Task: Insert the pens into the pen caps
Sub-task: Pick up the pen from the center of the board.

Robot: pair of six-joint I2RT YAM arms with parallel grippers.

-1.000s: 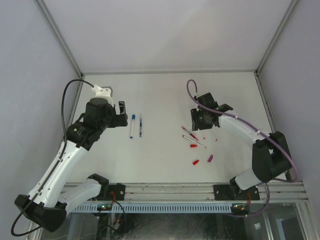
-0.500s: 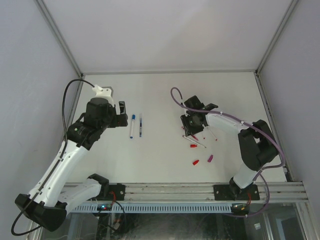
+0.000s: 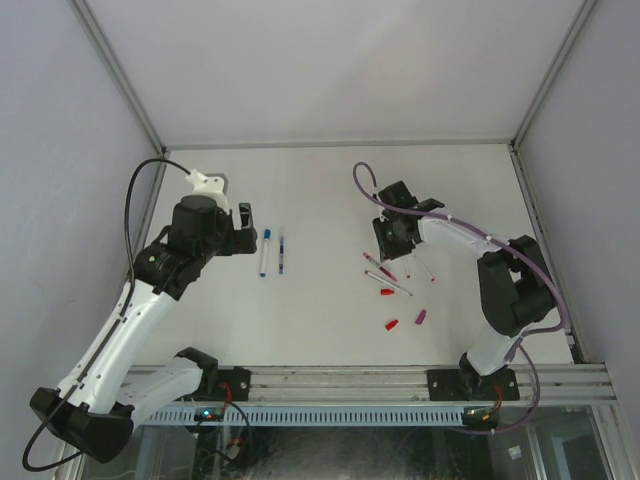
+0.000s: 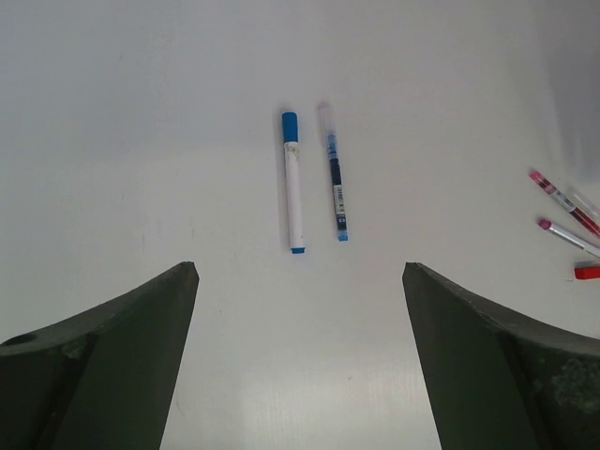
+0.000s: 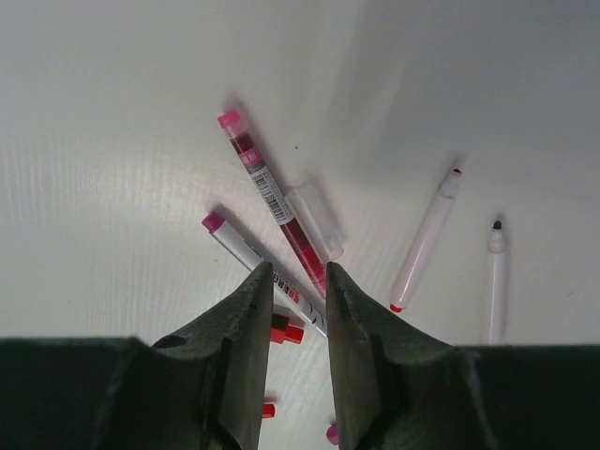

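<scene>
Two blue pens lie side by side: a white one with a blue cap (image 4: 294, 183) and a clear one (image 4: 336, 183), also seen from above (image 3: 265, 252). My left gripper (image 4: 300, 269) hovers wide open just left of them, holding nothing. My right gripper (image 5: 298, 281) hangs over a cluster of pens, its jaws narrowed to a slim gap with nothing gripped. Ahead of its tips lie a red pen (image 5: 267, 192), a clear cap (image 5: 314, 220) and a magenta-ended pen (image 5: 248, 248). A red pen cap (image 5: 286, 330) lies below the tips.
Two uncapped white pens (image 5: 427, 239) (image 5: 495, 277) lie to the right of the cluster. Nearer the bases lie red caps (image 3: 386, 292) (image 3: 392, 324) and a magenta cap (image 3: 421, 316). Grey walls enclose the white table.
The right gripper swung left over the pen cluster, then back a little to the right, and its jaws narrowed. The left arm and the blue pens stayed put.
</scene>
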